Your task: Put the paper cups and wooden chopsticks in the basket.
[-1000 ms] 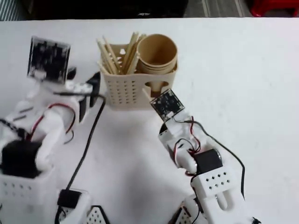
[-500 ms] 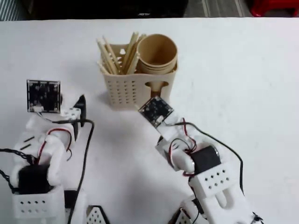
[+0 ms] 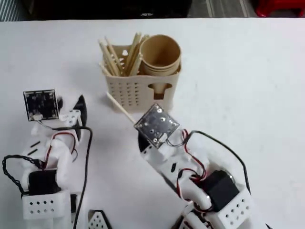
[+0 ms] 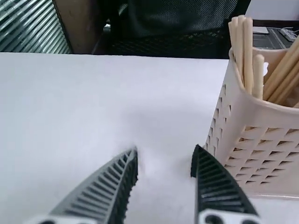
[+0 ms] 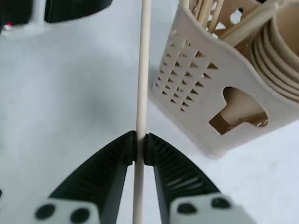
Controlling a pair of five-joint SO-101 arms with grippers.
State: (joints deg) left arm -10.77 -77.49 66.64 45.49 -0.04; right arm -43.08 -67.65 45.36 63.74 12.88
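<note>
Pulled back from basket (image 3: 143,93), right tool (image 5: 140,136) pinches a chopstick (image 5: 144,56) above white table (image 3: 248,71) (left tool (image 4: 165,150) gapes).

no readable text, no labels, no numbers, no signs on anything

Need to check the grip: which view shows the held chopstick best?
The right wrist view: the chopstick runs through the right gripper, jaws shut on it. The high view shows its far end near the basket.
</note>
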